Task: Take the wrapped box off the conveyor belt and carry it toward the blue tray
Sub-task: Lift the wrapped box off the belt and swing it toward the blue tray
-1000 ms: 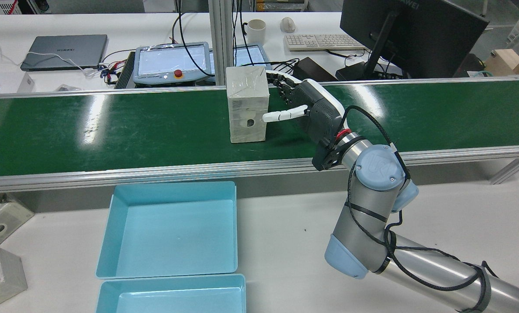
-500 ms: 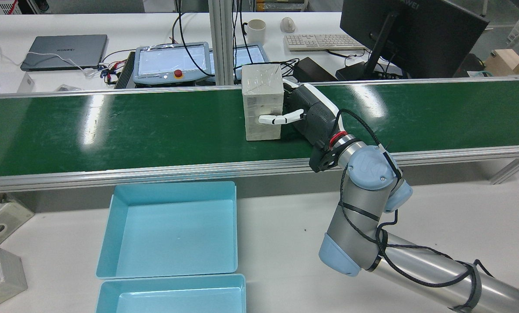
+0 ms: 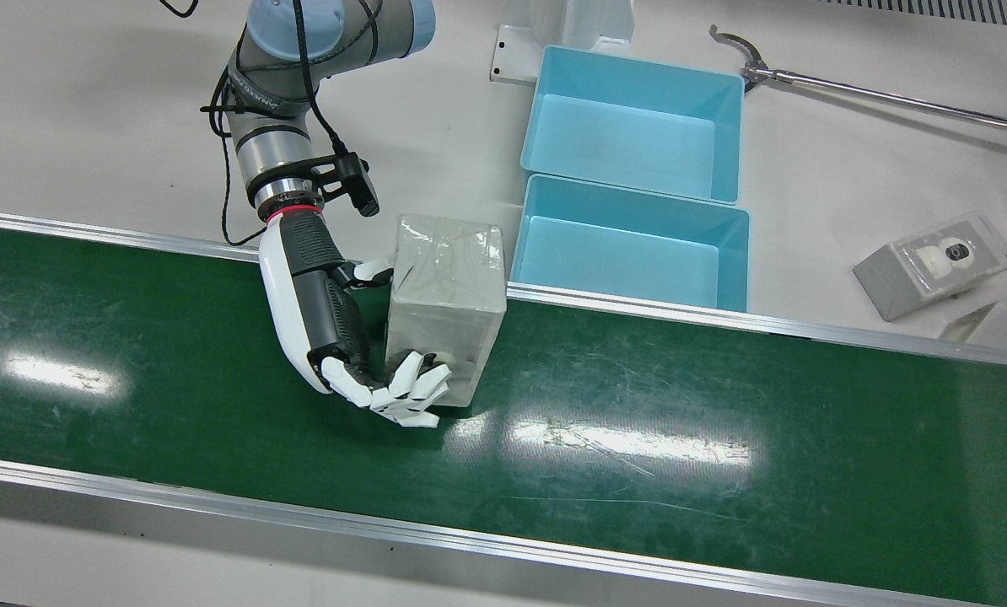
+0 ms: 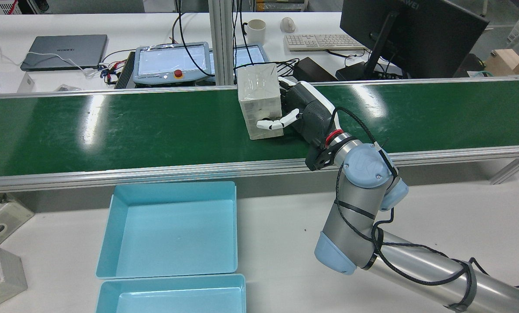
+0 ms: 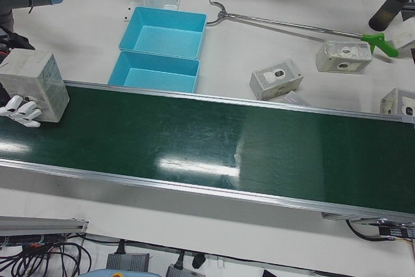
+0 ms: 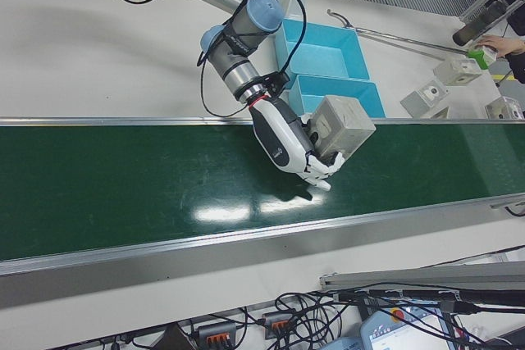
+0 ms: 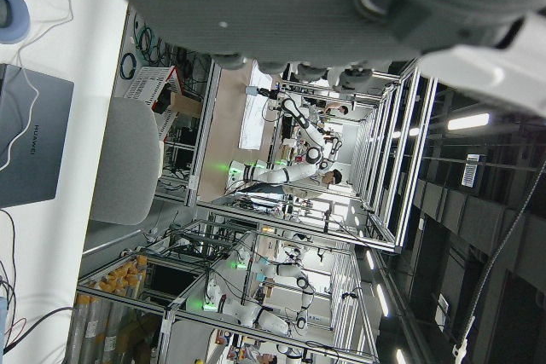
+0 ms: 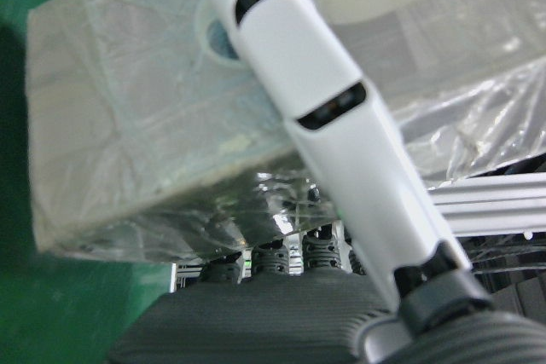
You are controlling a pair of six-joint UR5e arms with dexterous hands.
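On conveyor belt, right hand clasping wrapped box (tilted)

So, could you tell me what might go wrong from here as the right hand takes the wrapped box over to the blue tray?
1. The right hand holds the wrapped box from one side only, and the film looks glossy, so it may slip or swing.
2. The box looks tilted in the right-front view, so the hold may be uneven.
3. The conveyor's metal rail lies between the box and the blue tray; a low carry could catch it.
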